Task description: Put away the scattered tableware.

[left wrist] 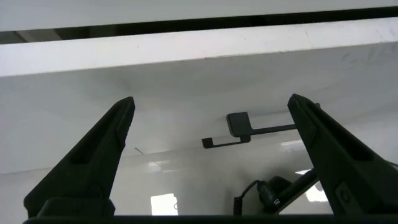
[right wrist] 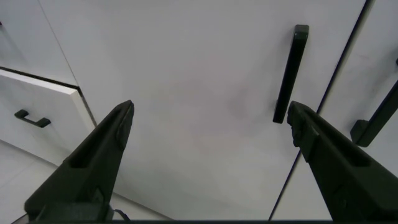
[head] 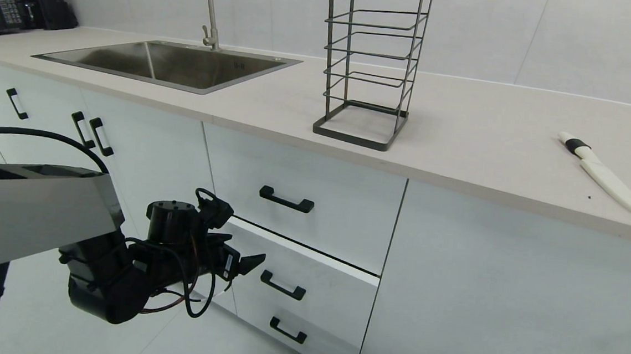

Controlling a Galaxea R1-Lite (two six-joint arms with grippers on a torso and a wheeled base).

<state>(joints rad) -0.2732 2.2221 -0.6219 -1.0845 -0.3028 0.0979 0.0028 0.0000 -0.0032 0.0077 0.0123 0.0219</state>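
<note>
A white knife (head: 604, 175) with a black band on its handle lies on the counter (head: 463, 126) at the far right, near the front edge. My left gripper (head: 248, 262) is low in front of the drawer stack, open and holding nothing. It faces the middle drawer (head: 314, 277), just left of that drawer's black handle (head: 283, 284). In the left wrist view the open fingers (left wrist: 106, 155) frame that handle (left wrist: 249, 127). My right gripper (right wrist: 211, 109) is open and empty, facing a white cabinet door with a vertical black handle (right wrist: 292, 74).
A tall black wire rack (head: 370, 64) stands mid-counter. A steel sink (head: 168, 64) with a faucet (head: 208, 8) is at the left, and black appliances (head: 16, 3) stand in the far left corner. The middle drawer sticks out slightly, with a dark gap above it.
</note>
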